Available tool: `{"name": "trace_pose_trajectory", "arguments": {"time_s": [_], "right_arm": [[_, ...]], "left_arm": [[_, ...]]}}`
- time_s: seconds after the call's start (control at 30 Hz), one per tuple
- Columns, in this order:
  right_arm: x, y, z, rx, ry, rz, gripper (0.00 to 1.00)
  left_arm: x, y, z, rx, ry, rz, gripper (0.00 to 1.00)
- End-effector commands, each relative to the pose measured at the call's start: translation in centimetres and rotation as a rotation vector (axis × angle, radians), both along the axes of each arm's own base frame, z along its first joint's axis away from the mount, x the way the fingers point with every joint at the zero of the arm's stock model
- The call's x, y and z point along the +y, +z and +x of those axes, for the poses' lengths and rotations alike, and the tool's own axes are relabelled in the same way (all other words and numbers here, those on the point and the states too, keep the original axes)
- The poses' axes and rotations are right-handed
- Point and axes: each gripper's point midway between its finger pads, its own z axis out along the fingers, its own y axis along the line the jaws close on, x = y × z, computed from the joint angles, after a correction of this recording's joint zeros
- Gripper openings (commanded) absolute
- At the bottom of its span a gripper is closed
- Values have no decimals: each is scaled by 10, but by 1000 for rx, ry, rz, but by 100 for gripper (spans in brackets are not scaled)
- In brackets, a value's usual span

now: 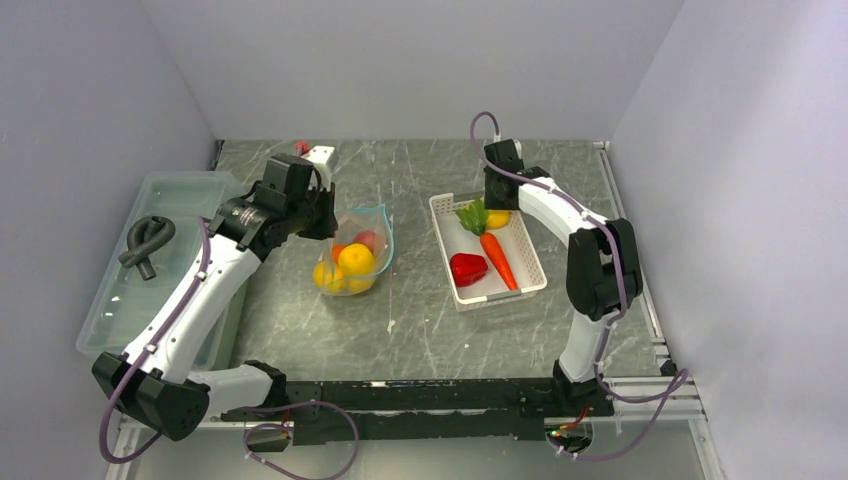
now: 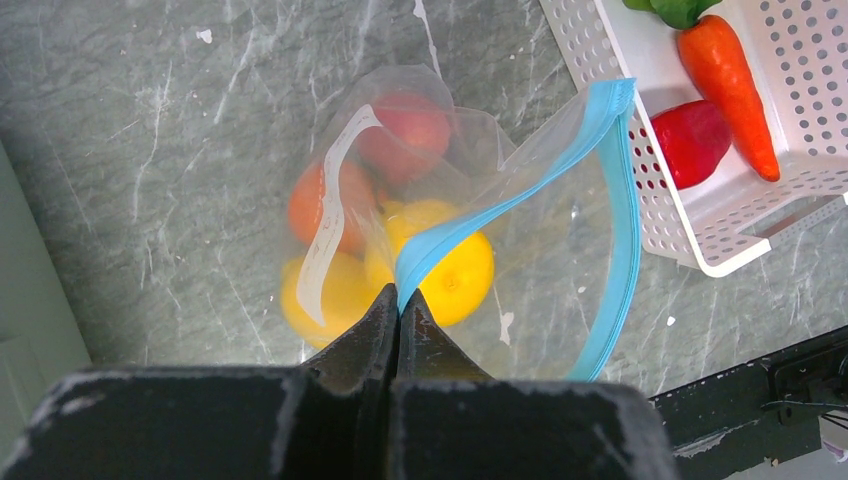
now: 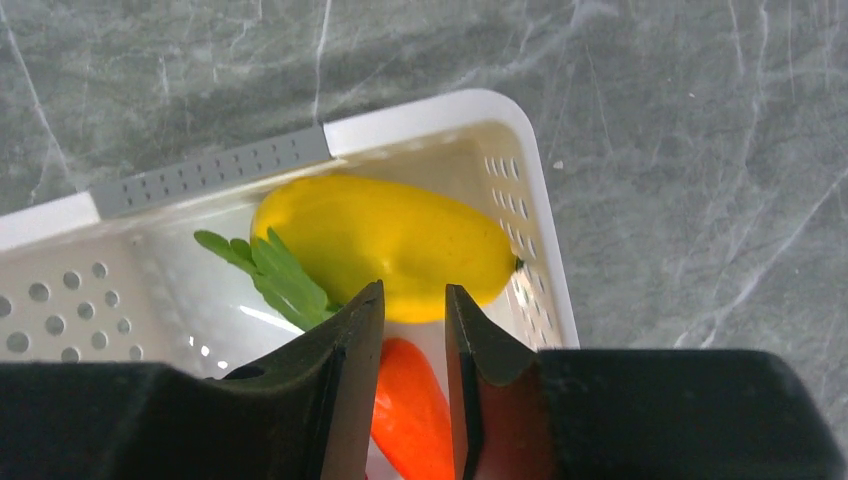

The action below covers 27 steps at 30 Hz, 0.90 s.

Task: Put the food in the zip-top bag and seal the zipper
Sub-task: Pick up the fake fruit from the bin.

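The clear zip-top bag (image 1: 358,262) lies left of centre, its mouth held up and open; yellow and orange round fruits (image 2: 455,275) are inside. My left gripper (image 2: 398,297) is shut on the teal-blue zipper (image 2: 500,205) at the mouth's near edge; it also shows in the top view (image 1: 330,222). The white basket (image 1: 441,207) holds a yellow fruit (image 3: 390,240), a green leafy piece (image 3: 275,275), an orange carrot (image 1: 499,260) and a red pepper (image 1: 467,268). My right gripper (image 3: 414,297) is open and empty just above the yellow fruit and the carrot's top.
A large translucent lidded bin (image 1: 115,310) with a dark hose piece (image 1: 145,243) on it stands at the left. A small red object (image 1: 320,155) lies at the back. A black rail (image 1: 430,395) runs along the near edge. Walls close in left, right and behind.
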Motion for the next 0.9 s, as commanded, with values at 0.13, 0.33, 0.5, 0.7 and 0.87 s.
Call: {"name": "trace_pose_trajectory", "arguments": {"time_s": [0.13, 0.33, 0.5, 0.7, 0.87], "right_arm": [[5, 6, 23, -23, 19, -3, 38], [6, 1, 25, -10, 35, -14, 55], [6, -3, 25, 6, 52, -28, 69], [7, -14, 22, 38, 70, -30, 77], [11, -23, 20, 64, 88, -19, 82]], "left_arm": [[1, 7, 9, -48, -1, -7, 0], [1, 5, 10, -41, -2, -7, 0], [1, 4, 10, -40, -3, -11, 0], [2, 6, 10, -44, -3, -15, 0], [3, 6, 9, -46, -3, -16, 0]]}}
